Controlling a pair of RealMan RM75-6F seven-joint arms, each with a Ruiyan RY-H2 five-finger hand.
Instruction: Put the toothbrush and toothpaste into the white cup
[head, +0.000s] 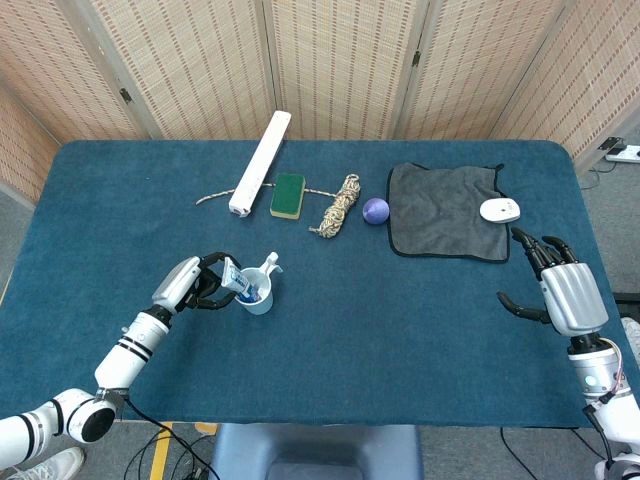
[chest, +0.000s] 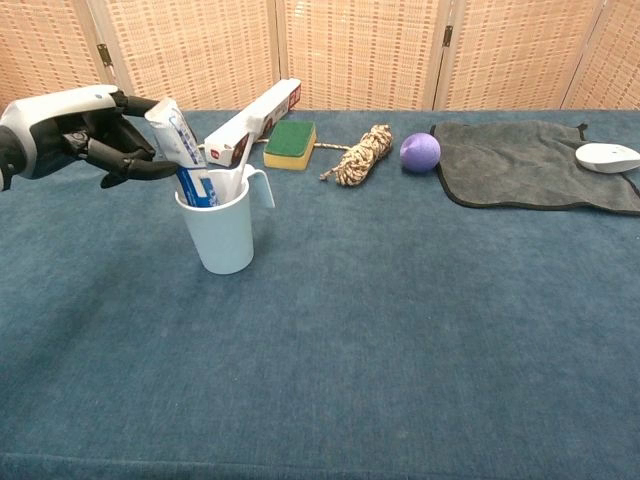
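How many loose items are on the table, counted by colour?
White: 4 – cup, toothbrush, long box, mouse
Blue and white: 1 – toothpaste
Green and yellow: 1 – sponge
Tan: 1 – rope
Purple: 1 – ball
Grey: 1 – cloth
Total: 9

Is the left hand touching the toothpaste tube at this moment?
Touching. In the chest view, the left hand has its fingers against the top of the toothpaste tube, which leans in the white cup.
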